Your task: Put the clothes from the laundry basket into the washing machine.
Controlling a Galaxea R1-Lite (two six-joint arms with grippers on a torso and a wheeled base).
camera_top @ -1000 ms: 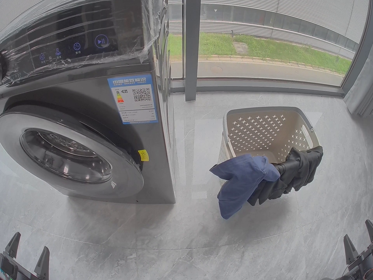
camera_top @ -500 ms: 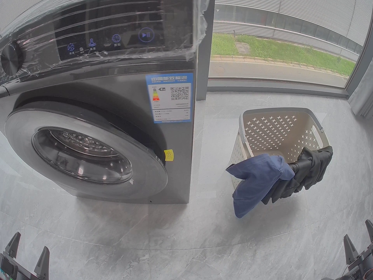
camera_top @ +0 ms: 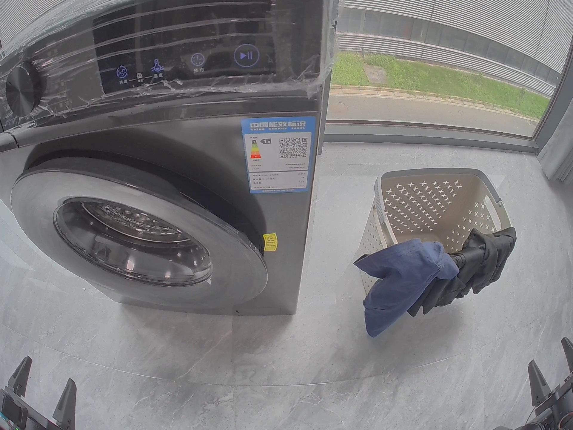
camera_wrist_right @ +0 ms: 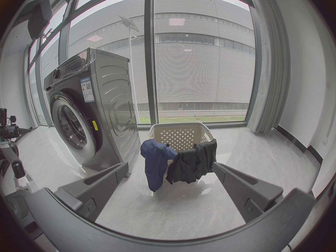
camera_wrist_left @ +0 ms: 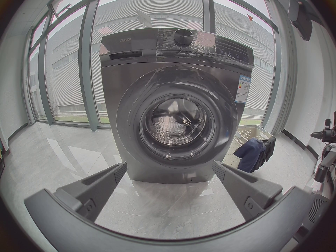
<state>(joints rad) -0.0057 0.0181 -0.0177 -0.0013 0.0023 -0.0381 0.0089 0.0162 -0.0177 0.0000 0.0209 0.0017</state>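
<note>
The grey washing machine stands on the left with its round door closed; the left wrist view faces that door head-on. To its right a beige laundry basket sits on the floor. A blue garment and a black garment hang over its near rim. The right wrist view faces the basket, the blue garment and the black garment. My left gripper is open at the bottom left, far from the machine. My right gripper is open at the bottom right.
Grey marble floor lies open between the grippers, the machine and the basket. A floor-to-ceiling window runs behind both. Plastic wrap covers the machine's control panel. A curtain hangs at the far right.
The whole head view has shifted, so the machine and basket now appear further right; the camera has moved. Both grippers stay at the same spots, open.
</note>
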